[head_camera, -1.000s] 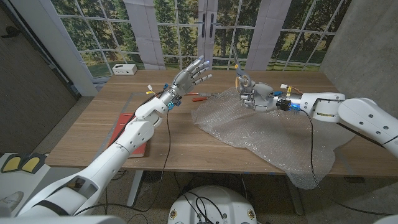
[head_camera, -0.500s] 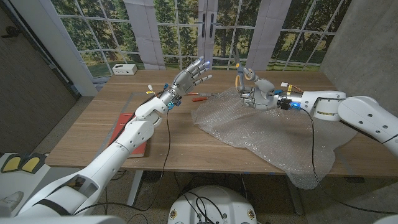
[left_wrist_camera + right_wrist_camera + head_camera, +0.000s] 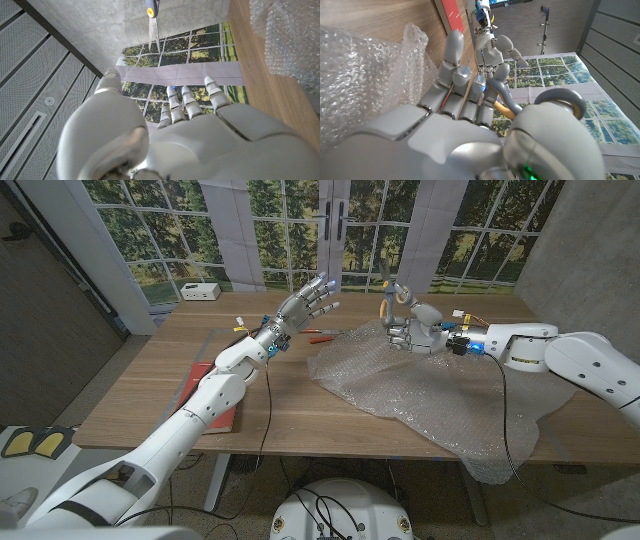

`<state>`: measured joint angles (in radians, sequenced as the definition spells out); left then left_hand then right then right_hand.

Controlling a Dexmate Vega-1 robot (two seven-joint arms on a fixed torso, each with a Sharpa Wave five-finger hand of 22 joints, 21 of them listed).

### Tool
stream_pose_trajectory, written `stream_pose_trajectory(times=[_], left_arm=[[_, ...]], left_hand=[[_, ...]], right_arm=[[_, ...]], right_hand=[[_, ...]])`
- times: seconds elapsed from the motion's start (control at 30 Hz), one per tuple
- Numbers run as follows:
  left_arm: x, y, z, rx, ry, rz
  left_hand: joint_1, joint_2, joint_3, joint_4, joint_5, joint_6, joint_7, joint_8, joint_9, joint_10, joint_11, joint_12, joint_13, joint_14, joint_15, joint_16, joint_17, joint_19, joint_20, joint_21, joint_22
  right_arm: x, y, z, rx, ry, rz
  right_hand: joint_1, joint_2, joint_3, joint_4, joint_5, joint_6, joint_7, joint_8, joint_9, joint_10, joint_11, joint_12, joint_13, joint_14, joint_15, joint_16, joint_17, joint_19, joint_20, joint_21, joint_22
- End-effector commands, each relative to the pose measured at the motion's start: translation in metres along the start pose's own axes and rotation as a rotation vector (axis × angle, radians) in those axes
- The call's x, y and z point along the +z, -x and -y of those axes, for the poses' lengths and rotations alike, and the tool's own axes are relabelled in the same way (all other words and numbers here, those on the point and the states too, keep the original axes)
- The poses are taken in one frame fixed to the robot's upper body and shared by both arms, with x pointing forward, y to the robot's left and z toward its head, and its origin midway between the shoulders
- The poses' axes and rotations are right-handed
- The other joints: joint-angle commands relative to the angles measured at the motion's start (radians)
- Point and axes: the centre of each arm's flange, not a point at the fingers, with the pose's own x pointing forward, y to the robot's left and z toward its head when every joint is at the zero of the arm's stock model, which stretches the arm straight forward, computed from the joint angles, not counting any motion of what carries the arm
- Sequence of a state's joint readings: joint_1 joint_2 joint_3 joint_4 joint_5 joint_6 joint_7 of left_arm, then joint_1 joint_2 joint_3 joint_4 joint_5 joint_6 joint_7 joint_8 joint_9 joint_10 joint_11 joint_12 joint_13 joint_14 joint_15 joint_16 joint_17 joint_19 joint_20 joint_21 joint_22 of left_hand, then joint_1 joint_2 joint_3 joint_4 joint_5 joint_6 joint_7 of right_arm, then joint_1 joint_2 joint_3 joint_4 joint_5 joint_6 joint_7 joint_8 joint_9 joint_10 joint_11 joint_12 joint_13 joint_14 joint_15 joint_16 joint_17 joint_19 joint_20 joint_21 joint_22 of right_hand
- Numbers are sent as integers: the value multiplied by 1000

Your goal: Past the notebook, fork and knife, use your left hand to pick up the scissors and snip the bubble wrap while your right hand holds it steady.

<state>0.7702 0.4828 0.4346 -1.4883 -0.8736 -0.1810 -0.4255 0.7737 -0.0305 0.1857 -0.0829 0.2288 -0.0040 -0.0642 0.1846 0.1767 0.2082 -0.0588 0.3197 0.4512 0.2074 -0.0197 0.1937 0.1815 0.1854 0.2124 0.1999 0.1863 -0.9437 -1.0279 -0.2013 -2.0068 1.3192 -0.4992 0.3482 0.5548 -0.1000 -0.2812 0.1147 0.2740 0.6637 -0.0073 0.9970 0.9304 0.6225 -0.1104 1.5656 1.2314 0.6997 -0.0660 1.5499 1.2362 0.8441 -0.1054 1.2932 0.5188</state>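
- We judge that the task stands at a handover: our right hand (image 3: pixel 412 328) grips the scissors (image 3: pixel 387 292) by their yellow-orange handles and holds them raised, blades pointing up, above the far part of the bubble wrap (image 3: pixel 420 395).
- Our left hand (image 3: pixel 308 302) hovers in the air with its fingers spread wide and nothing in it, palm turned toward the scissors but well apart from them.
- The task wants the scissors in the left hand, so the next move calls for bringing the two hands together, letting the left fingers close on the handles, and only then freeing the right hand to press on the wrap.
- From the left wrist view we see the scissors' narrow steel blades slightly open, with a blue and yellow patch at the pivot.
- The bubble wrap is a large clear, crumpled sheet spread over the right half of the wooden worktop (image 3: pixel 150 390), one corner drooping over the near edge; it looks uncut as far as we can tell.
- A red notebook (image 3: pixel 205 395) lies under the left forearm.
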Motion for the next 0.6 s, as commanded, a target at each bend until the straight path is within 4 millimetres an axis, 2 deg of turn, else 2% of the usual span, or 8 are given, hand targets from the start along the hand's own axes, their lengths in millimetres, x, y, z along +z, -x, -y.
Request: stream_pose_trajectory(times=[0.03,0.17,0.33,0.6], left_arm=[[3,2,-6,-8,-19,-26],[2,4,-9,1,-41,-48],[10,8,-12,0,-89,-54],[24,12,-20,1,-236,-110]], left_hand=[[-3,11,3,-9,-6,0,8,4,3,10,1,-4,1,1,3,6,2,-6,1,4,0],[-3,12,3,-10,-7,4,10,6,3,11,1,-5,-1,3,3,7,2,-6,1,4,0],[-5,12,3,-12,-10,19,8,11,2,15,2,-7,-3,7,3,8,2,-7,1,4,0],[-9,15,4,-15,-15,60,23,22,3,26,0,-10,-9,31,3,16,2,-7,1,4,0]], right_arm=[[4,5,-2,-20,27,7],[3,6,-4,-24,25,14],[2,8,-6,-24,18,18],[-3,10,-10,-24,5,22]], right_hand=[[-15,1,-13,6,10,6,21,-5,3,4,8,-6,-1,-8,-141,7,2,-3,1,3,-6],[-8,10,-13,6,16,5,23,-6,1,0,5,-4,3,-12,-141,8,2,-6,2,6,-6],[-3,13,-15,6,21,0,24,-8,2,-2,8,-13,-10,-16,-141,8,2,-10,3,7,-9],[10,21,-17,5,29,0,21,-10,0,0,11,-25,-22,-18,-142,9,2,-13,4,12,-11]])
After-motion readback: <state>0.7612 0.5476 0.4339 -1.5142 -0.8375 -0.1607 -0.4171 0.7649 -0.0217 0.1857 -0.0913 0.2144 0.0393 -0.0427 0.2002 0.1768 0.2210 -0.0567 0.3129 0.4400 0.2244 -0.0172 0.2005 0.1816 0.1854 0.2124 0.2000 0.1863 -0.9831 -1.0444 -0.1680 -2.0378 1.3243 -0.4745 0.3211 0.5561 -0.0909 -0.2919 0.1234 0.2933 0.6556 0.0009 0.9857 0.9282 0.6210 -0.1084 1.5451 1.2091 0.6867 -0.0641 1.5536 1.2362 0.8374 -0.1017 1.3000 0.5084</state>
